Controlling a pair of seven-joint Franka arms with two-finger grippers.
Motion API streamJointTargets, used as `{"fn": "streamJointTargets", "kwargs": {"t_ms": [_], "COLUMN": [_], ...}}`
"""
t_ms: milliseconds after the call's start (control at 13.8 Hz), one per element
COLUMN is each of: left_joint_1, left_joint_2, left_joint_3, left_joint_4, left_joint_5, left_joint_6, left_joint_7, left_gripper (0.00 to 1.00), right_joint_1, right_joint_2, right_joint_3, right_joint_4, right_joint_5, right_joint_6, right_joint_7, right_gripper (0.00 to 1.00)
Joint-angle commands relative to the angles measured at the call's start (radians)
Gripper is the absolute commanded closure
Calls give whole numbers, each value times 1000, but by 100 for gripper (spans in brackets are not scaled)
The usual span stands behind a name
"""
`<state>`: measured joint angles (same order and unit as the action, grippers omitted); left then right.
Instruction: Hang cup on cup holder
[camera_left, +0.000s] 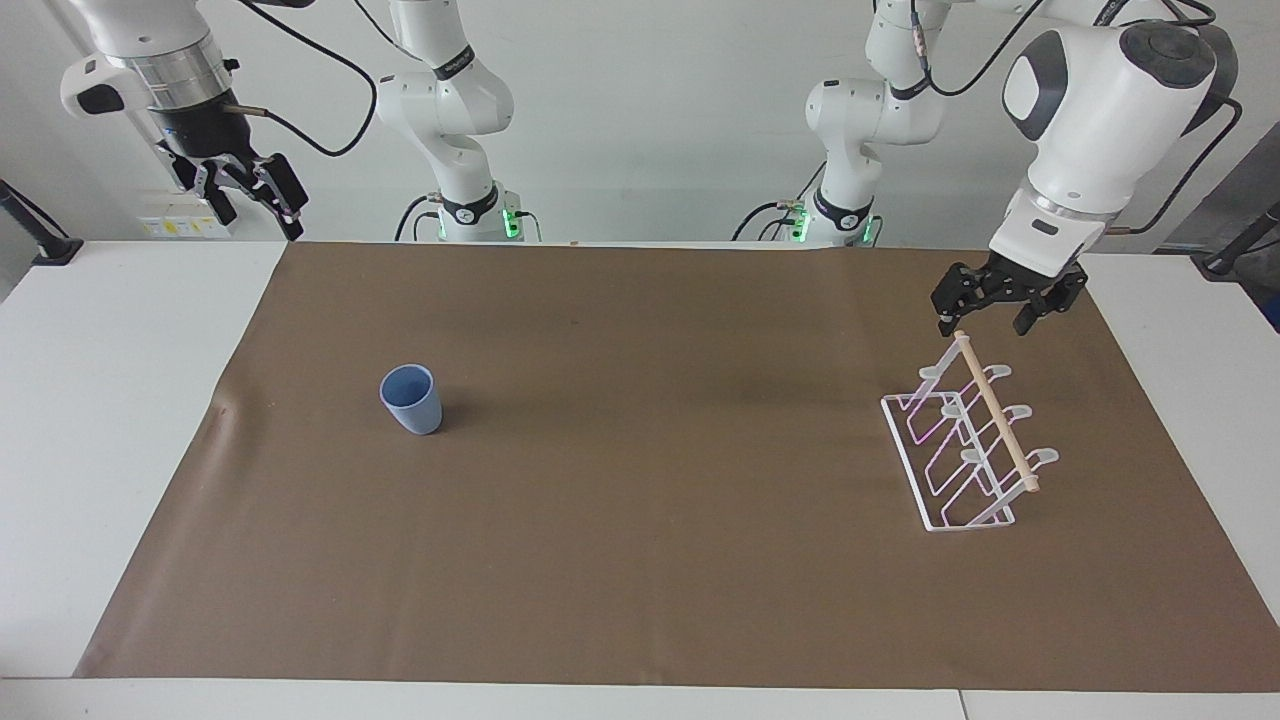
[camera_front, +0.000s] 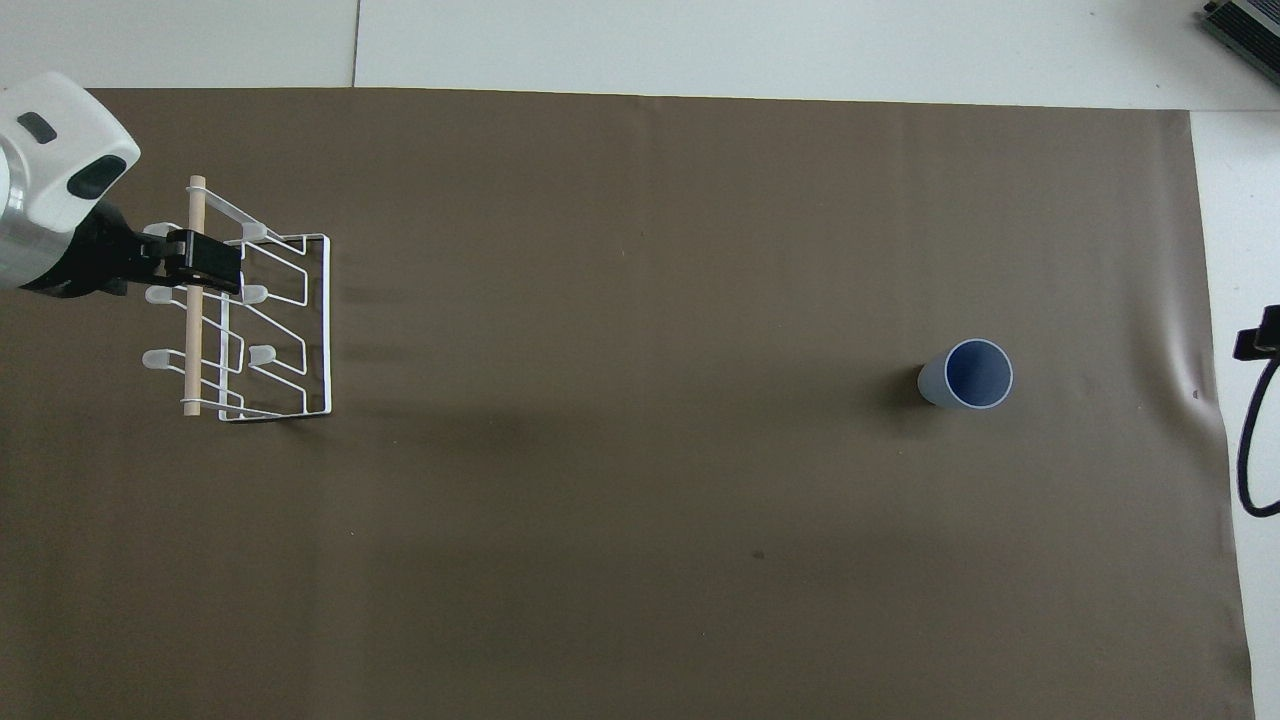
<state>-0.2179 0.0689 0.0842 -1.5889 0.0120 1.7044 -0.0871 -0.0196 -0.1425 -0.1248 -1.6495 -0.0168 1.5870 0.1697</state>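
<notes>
Over the cup holder (camera_left: 968, 450), left gripper (camera_left: 996, 318) gapes; right gripper (camera_left: 250, 200) likewise.

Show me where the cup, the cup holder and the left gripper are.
cup (camera_left: 411, 400), facing view, on its outer wall.
cup holder (camera_front: 195, 300), overhead view, on its wooden dowel.
left gripper (camera_left: 1002, 317), facing view, midway between its fingers.

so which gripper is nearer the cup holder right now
Left. The left gripper is open just over the dowel end of the cup holder nearest the robots. The right gripper waits high at the right arm's end of the table, closer to the cup.
</notes>
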Motion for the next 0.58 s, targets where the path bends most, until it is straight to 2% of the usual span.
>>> {"fn": "streamJointTargets", "kwargs": {"t_ms": [0,289,505], "left_joint_1": [-5,-3,-3], "left_joint_2": [-38,-40,-41], "left_joint_3": [2,2,2], "left_joint_4": [-55,-60,-60], "left_joint_5": [13,13,13], "left_joint_6": [17,23,20], "left_joint_7": [12,7,7], "left_gripper": [0,0,0], "right_joint_1": [-5,7,3], "right_joint_2": [-11,-17,29], "right_joint_3": [7,20,20], "right_joint_4": [-7,-15,28], "right_joint_5": [8,8,6], "right_joint_6": [-28,-47,-42], "right_joint_7": [4,-41,-68], "right_gripper": [0,0,0]}}
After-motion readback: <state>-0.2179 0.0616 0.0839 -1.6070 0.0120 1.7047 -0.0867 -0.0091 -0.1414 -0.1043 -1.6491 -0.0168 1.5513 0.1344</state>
